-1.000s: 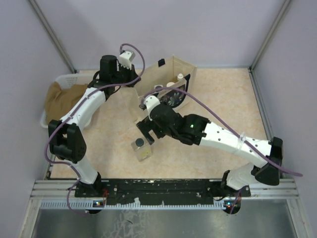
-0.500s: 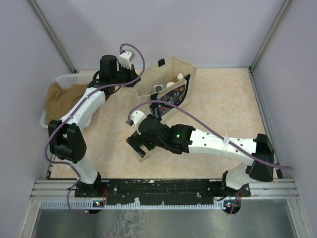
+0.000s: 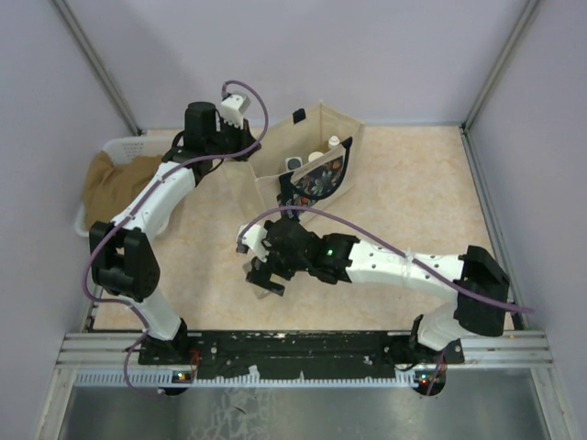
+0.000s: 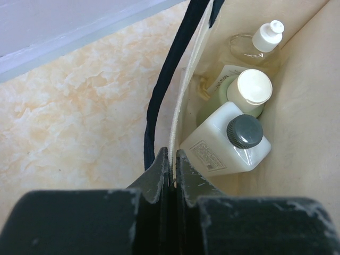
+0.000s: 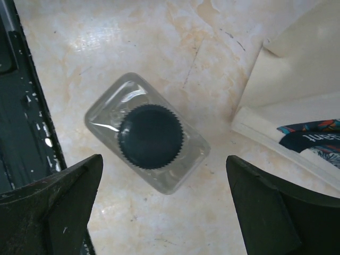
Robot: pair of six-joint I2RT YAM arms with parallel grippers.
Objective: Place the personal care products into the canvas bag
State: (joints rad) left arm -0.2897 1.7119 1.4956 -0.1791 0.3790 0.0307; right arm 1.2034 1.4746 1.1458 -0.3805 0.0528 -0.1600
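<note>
1. Moved: the right arm has swung from beside the canvas bag (image 3: 310, 126) toward the near edge of the desk (image 3: 413, 192). The right claw (image 3: 264, 273) now hangs over the clear square bottle (image 5: 150, 134) and covers it in the top view.
2. Changed: the bag's floral panel (image 3: 317, 179), earlier partly hidden by that arm, now shows almost whole.
3. Right claw (image 5: 163, 159): jaws spread wide, one finger on each side of the bottle. Both are clear of it, and nothing is held.
4. Clear square bottle: upright on the desk, black cap up, outside the bag and near its lower corner.
5. Left claw (image 4: 170, 159): unmoved, pinched tight on the bag's top edge, just beside the navy handle (image 4: 171, 74).
6. Inside the bag, side by side:
   - the clear bottle (image 4: 245, 47) with a white cap
   - the olive-green bottle (image 4: 254, 87) with a cream cap
   - the white rectangular bottle (image 4: 226, 146) with a dark cap
7. White basket (image 3: 124, 144) with brown cloth: unchanged at the desk's left edge.
</note>
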